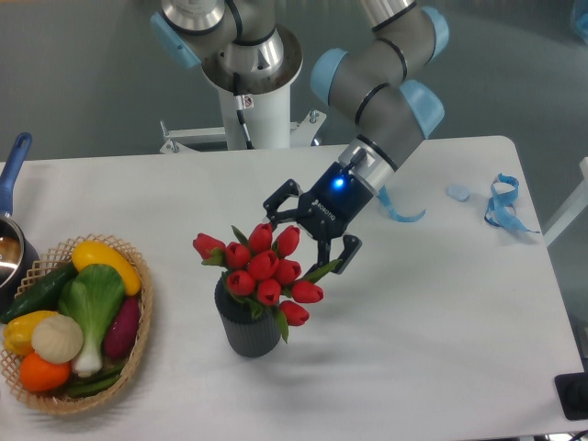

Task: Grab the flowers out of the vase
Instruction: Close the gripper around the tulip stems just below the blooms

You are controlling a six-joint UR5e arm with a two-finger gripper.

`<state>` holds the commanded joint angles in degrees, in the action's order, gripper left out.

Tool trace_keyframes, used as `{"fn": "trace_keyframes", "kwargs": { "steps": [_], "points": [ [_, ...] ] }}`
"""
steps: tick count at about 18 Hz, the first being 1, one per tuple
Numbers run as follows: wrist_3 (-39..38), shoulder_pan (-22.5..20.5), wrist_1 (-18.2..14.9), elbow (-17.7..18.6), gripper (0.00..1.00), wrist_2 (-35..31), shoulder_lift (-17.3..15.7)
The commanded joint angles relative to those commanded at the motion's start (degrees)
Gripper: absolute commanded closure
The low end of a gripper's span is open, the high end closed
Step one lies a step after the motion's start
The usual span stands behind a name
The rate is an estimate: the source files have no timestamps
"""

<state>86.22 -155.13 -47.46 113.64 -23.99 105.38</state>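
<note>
One spread tool beside vased flowers

White table lies bare to the right of and in front of the dark ribbed vase, giving open passage there. The red tulips fill the vase mouth; the spread-fingered gripper crowds their upper right side, one finger by a green leaf. A wicker basket of vegetables blocks the far left. One blue ribbon lies well away, at the right edge, another close by the gripper.
</note>
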Motion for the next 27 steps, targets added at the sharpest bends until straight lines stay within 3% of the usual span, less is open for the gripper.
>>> {"fn": "trace_keyframes", "kwargs": {
  "steps": [11,23,27],
  "points": [
    [0.0,1.32,1.06,-1.23,0.0,0.09,1.23],
    [-0.09,3.87,1.14,-3.78,0.0,0.09,4.92],
    [0.0,3.52,1.14,-4.13,0.17,1.83,4.66]
  ]
}}
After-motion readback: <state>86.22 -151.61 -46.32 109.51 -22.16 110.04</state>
